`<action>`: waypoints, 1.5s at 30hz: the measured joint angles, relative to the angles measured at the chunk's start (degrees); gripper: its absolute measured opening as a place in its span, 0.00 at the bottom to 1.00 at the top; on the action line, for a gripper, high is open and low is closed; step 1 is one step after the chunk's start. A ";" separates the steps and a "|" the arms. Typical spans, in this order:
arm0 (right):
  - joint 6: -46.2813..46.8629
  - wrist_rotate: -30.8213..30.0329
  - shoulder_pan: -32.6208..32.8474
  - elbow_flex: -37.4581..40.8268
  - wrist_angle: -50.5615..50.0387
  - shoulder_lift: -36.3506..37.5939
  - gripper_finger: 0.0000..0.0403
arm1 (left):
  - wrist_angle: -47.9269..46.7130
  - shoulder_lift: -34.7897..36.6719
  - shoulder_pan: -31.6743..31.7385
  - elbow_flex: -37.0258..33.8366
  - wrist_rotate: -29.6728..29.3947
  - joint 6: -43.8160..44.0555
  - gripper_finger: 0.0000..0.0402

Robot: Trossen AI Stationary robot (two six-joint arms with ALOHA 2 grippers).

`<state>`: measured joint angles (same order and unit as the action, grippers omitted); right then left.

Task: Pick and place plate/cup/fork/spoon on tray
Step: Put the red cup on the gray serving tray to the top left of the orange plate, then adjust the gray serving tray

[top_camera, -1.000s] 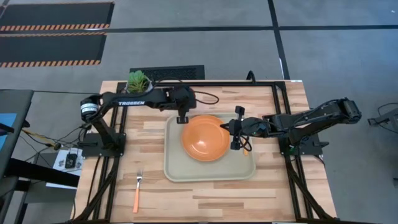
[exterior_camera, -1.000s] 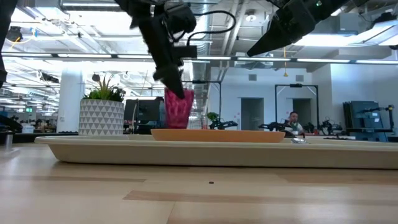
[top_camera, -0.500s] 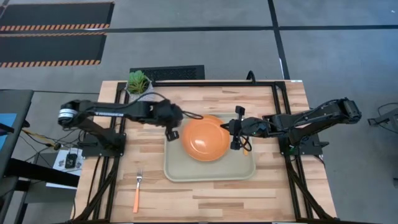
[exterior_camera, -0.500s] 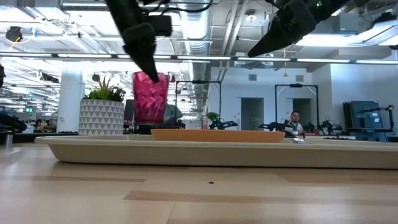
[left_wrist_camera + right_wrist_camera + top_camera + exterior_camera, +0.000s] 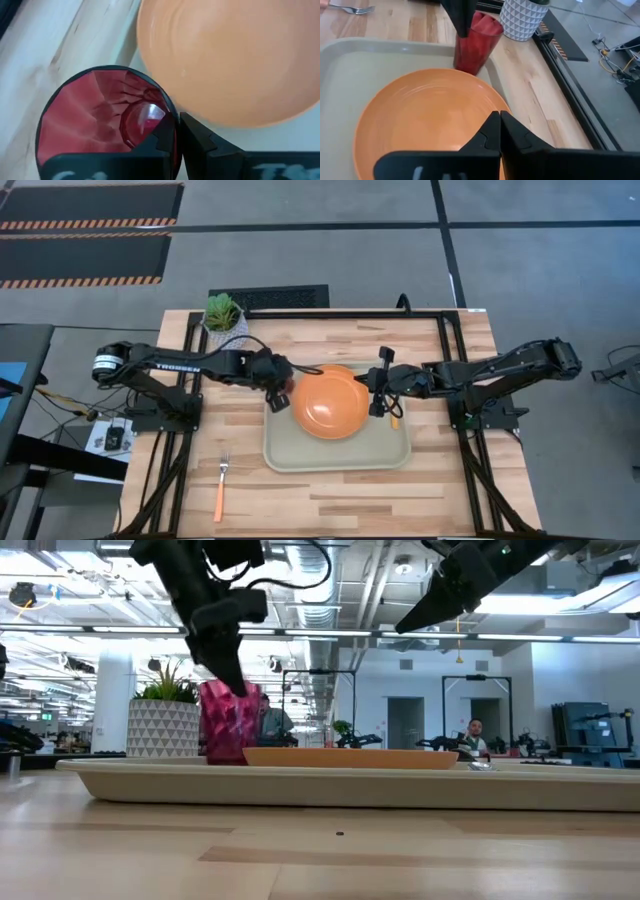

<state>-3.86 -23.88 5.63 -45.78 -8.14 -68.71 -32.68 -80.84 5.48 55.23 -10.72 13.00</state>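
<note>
- The left hand (image 5: pixel 283 383) grips the small dark red round cup (image 5: pixel 229 721) by its rim, one finger inside the cup and one outside, at the far left corner of the large pale-green rectangular plastic tray (image 5: pixel 300 455).
- In the right wrist view the cup (image 5: pixel 475 42) stands upright on the tray floor, just beside the round orange plastic plate (image 5: pixel 427 125) and near the white patterned pot (image 5: pixel 522 19) on the wooden worktop (image 5: pixel 340 500).
- The left wrist view shows the cup (image 5: pixel 100 120) from above, close against the plate's edge (image 5: pixel 235 60); whether the two touch cannot be told.
- The plate (image 5: pixel 329 401) lies flat in the tray's middle.
- The right hand (image 5: pixel 380 386), its fingers pressed together and holding nothing, hangs over the plate's right edge.
- The slim orange-handled fork with silver tines (image 5: pixel 220 488) lies on the worktop near the front left, well apart from the tray.
- Half a second earlier the cup hung higher, clear above the tray rim in the low view; it now sits lower, level with the plate, and the left hand has moved slightly left and toward the front.
- The right arm and the plate have not shifted.
</note>
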 joint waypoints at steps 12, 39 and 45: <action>0.00 0.02 0.00 0.02 -0.37 0.01 0.03 | 1.11 -3.37 0.52 0.13 -0.67 -0.13 0.02; 3.27 -0.28 -2.26 2.28 -4.66 0.02 0.02 | -2.04 5.28 -1.58 1.89 -2.18 -5.54 0.27; 6.42 -1.24 -0.37 2.29 -8.80 0.20 0.02 | -3.36 12.01 -12.64 -0.22 1.56 -7.41 0.25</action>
<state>2.56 -25.11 5.26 -43.48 -16.94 -68.51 -36.04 -68.82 -7.17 55.01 -9.16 5.58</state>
